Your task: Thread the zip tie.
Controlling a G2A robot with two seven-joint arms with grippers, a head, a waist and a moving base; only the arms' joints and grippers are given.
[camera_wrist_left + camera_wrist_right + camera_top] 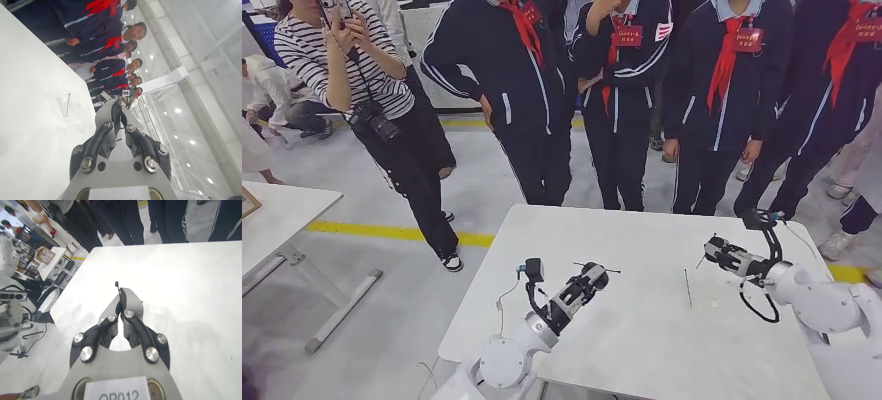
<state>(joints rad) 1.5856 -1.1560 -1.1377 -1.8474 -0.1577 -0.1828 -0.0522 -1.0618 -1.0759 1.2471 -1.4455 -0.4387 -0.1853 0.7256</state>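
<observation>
1. The right gripper (120,291) is seen at the centre of the right wrist view. Its fingers are pressed together on a black plastic zip tie (116,283). Only the square head and a short stub are shown above the tips; the tail sticks out on the other side of the fingers.
2. The left gripper (594,275), low and left of centre in the top view, is closed on a thin black strip (613,270) that crosses its tips. Whether this strip has a head cannot be made out.
3. A second thin black tie (688,288) is laid flat on the white rectangular table (642,340), right of centre, and is touched by neither gripper.
4. A clear flat sheet (60,106) is faintly seen under that tie in the left wrist view; its edges are hard to trace.
</observation>
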